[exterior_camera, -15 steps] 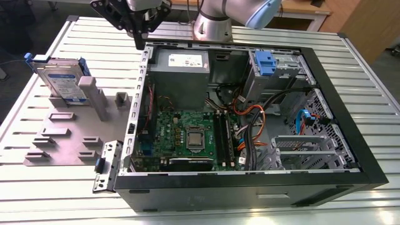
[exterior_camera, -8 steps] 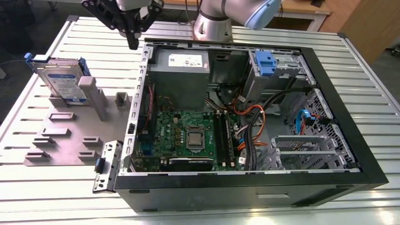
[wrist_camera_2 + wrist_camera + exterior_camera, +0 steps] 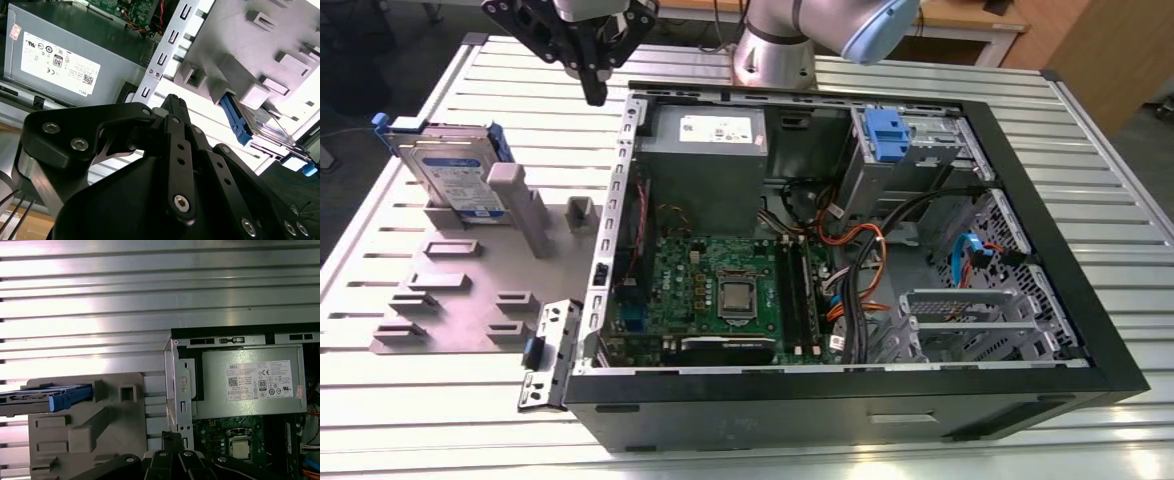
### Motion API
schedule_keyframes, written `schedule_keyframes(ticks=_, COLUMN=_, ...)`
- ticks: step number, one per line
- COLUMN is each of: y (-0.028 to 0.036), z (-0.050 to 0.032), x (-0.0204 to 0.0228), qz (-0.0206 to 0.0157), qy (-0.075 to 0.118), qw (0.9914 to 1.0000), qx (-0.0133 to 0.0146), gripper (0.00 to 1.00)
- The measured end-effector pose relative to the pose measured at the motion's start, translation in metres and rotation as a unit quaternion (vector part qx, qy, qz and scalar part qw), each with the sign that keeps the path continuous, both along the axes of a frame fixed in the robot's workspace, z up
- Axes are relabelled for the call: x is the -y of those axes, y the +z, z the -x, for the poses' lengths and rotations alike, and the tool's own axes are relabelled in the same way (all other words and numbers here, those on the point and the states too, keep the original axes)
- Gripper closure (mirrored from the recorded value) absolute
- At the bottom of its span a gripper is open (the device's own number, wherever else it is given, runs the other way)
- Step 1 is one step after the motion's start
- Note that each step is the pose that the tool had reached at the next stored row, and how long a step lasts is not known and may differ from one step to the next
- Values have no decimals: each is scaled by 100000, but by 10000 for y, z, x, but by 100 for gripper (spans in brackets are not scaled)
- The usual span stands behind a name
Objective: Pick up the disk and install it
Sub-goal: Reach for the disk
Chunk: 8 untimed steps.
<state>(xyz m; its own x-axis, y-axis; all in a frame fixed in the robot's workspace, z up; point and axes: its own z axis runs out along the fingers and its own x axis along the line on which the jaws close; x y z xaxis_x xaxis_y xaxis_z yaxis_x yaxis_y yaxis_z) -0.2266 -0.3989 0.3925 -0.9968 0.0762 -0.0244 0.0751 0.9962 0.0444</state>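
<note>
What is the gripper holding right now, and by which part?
Nothing. The black gripper is empty, its fingers shut on air. The flat silver disk with blue plastic rails stands in the grey plastic fixture, apart from it.

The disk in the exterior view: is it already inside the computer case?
No, the disk stands upright in the grey holder beside the case, at the exterior view's left.

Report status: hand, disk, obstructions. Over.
Hand shut, empty, hovers by the case wall. Disk upright on edge in grey fixture, untouched. Nothing between hand and disk.
</note>
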Motion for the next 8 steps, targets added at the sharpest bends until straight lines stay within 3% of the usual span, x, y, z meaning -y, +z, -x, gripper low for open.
schedule_keyframes(ticks=8, y=0, z=16, x=0, qz=0, qy=0, qw=100000, qx=3, gripper=89)
